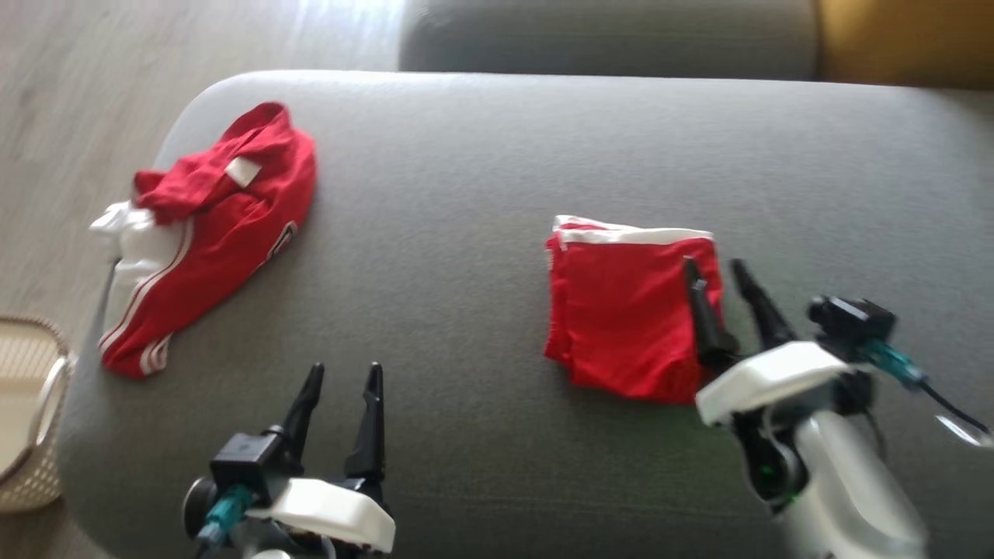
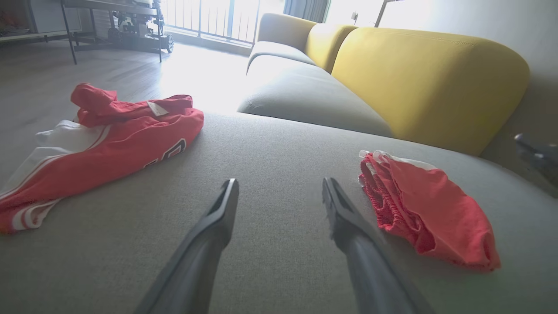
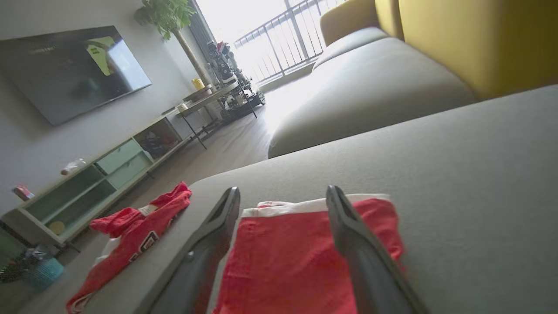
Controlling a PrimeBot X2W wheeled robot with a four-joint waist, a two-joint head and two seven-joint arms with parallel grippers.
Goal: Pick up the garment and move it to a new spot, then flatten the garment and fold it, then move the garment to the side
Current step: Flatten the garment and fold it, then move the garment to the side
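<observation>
Garment [image 1: 629, 310] lies folded squarish, red, on woven grey cushion [image 1: 466, 194].

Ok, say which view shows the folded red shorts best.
Head view: the folded shorts lie almost whole from above, the right gripper covering one edge. The left wrist view gives them low, side-on; the right wrist view cuts them off behind its fingers.
</observation>
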